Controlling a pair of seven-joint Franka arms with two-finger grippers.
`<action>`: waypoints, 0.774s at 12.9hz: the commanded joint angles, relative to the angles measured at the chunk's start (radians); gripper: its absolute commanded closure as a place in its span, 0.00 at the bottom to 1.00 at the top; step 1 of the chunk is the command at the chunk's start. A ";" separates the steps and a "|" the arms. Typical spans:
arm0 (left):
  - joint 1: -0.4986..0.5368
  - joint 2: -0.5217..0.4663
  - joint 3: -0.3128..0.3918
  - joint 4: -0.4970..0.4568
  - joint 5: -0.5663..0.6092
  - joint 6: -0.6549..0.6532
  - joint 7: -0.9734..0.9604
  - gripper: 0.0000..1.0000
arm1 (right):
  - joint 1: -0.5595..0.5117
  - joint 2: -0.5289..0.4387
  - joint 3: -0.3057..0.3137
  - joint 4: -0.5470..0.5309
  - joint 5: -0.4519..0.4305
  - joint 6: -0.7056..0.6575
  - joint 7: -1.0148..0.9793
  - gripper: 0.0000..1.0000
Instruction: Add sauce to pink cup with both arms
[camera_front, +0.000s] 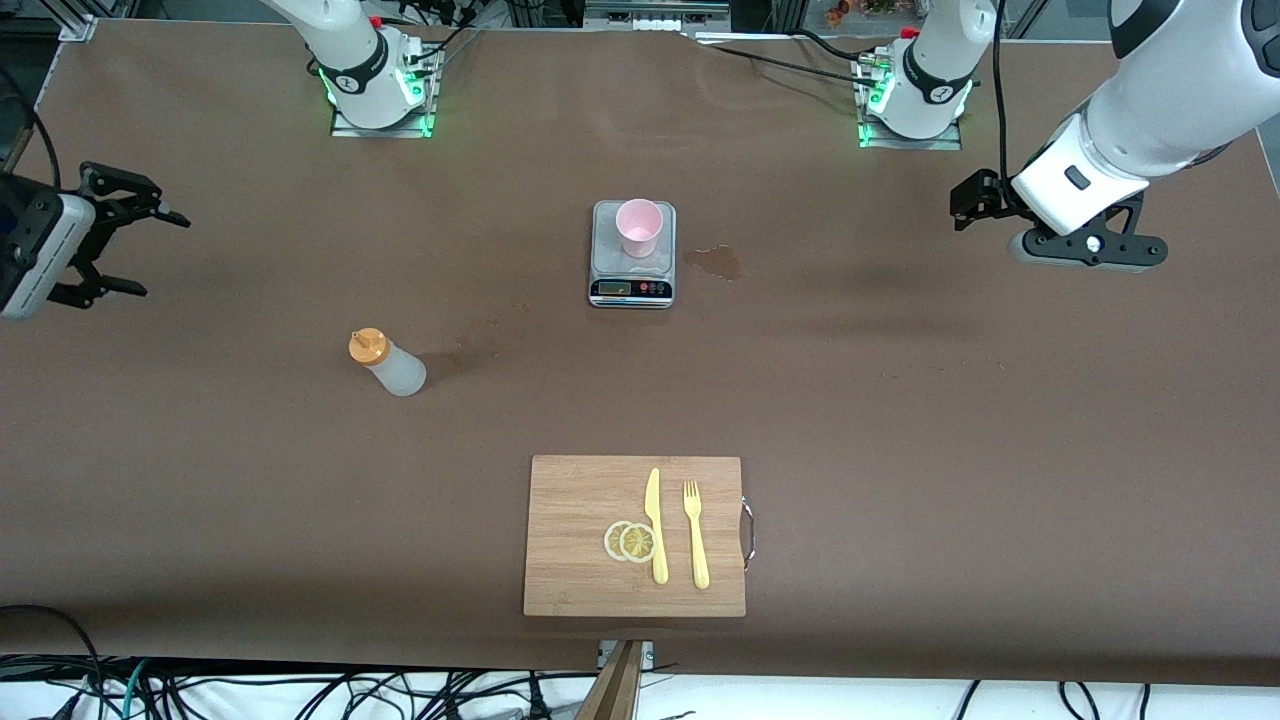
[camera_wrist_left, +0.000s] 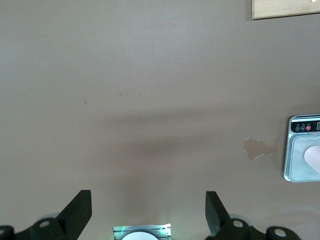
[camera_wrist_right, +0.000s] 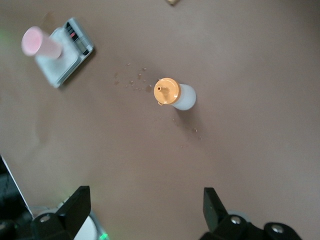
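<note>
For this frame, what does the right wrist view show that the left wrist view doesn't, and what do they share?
Only the right wrist view shows the sauce bottle standing upright on the table, and the pink cup whole on the scale, past the open right gripper. Both wrist views show a corner of the cutting board and a wet stain beside the scale, past the open grippers. Both show the scale, at least part of the cup, and the brown table.

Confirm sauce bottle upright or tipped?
Upright: the sauce bottle stands on its base on the table, orange cap on top.
</note>
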 joint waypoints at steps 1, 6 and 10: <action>0.005 -0.008 0.003 0.006 -0.024 -0.016 0.026 0.00 | 0.015 -0.100 0.073 -0.049 -0.114 0.033 0.298 0.00; 0.005 -0.007 0.003 0.006 -0.025 -0.016 0.026 0.00 | 0.013 -0.118 0.153 -0.034 -0.196 0.034 0.699 0.00; 0.005 -0.008 0.003 0.006 -0.025 -0.016 0.026 0.00 | 0.012 -0.120 0.152 -0.034 -0.202 0.046 0.695 0.00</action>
